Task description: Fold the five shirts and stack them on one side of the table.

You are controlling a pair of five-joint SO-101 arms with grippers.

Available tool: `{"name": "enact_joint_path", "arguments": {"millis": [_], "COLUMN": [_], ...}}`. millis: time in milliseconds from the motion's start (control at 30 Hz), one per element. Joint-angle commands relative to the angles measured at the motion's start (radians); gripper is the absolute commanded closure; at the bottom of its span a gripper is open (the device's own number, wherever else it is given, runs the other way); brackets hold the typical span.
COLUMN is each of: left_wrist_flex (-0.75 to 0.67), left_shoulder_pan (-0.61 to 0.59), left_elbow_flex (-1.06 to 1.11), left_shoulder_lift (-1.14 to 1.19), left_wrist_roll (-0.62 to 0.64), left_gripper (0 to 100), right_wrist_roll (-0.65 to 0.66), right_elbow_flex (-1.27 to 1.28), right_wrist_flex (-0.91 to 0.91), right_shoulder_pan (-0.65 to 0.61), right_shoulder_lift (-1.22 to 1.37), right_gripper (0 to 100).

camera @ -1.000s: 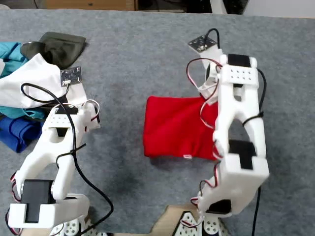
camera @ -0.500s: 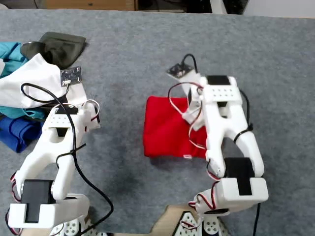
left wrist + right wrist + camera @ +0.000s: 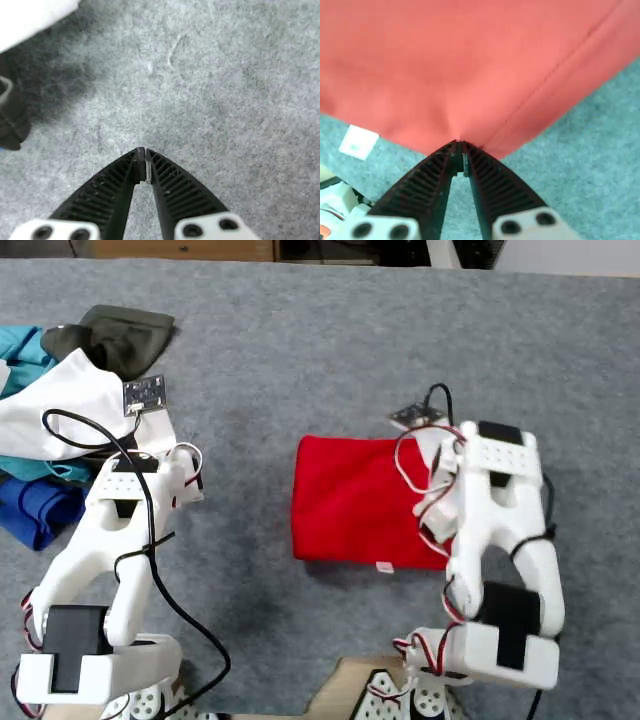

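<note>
The right gripper's (image 3: 460, 151) ribbed black fingers (image 3: 432, 182) are shut tip to tip on nothing, pressing at the hem of the red shirt (image 3: 470, 65). The cloth puckers where they press on it, close to a corner and beside a stitched seam. A small white label (image 3: 358, 141) sticks out from under the same hem, a little way along from the fingertips. The red shirt lies folded into a flat, roughly square block on the grey felt table (image 3: 300, 350). The right arm (image 3: 497, 540) stands over the edge of the shirt nearest that arm's base.

The left gripper's (image 3: 142, 161) fingers (image 3: 102, 192) are pressed together on nothing, over bare felt, well apart from the red shirt on its left-arm side. Beyond that gripper, still farther from the red shirt, the other shirts lie in a loose heap. A white shirt (image 3: 70, 410) is on top, a dark olive shirt (image 3: 125, 335) lies behind it, and a teal shirt (image 3: 20, 345) and a blue shirt (image 3: 35, 505) show at its edges.
</note>
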Motion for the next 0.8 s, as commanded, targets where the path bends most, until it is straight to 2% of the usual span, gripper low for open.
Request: {"name": "enact_joint_path", "arguments": {"millis": [0, 133, 200, 267, 367, 433, 567, 667, 767], "left_wrist_flex": [-0.014, -0.011, -0.009, -0.009, -0.006, 0.029, 0.298, 0.364, 0.350], "left_shoulder_pan": [0.012, 0.012, 0.012, 0.012, 0.020, 0.061, 0.149, 0.256, 0.373], "left_elbow_flex": [0.000, 0.000, -0.002, 0.000, -0.008, -0.054, -0.269, -0.377, -0.445], "left_shoulder_lift": [-0.027, -0.027, -0.027, -0.031, -0.035, -0.038, -0.071, -0.067, -0.031], "left_wrist_roll": [-0.005, -0.006, -0.006, -0.006, -0.002, 0.021, 0.121, 0.192, 0.250], "left_gripper": [98, 98, 98, 98, 98, 98, 98, 98, 98], "right_wrist_roll": [0.031, 0.031, 0.032, 0.025, 0.015, -0.008, -0.023, -0.025, -0.069], "right_elbow_flex": [0.053, 0.116, 0.113, 0.065, -0.054, -0.140, -0.269, -0.245, -0.166], "right_wrist_flex": [-0.069, -0.232, -0.255, -0.233, -0.104, -0.017, 0.195, 0.209, 0.143], "right_shoulder_pan": [0.025, 0.027, 0.038, 0.042, 0.044, 0.044, 0.041, 0.041, 0.036], "right_shoulder_lift": [-0.070, -0.070, -0.076, -0.087, -0.140, -0.177, -0.191, -0.196, -0.191], "right_gripper": [99.4, 99.4, 99.4, 99.4, 99.4, 99.4, 99.4, 99.4, 99.4]}}
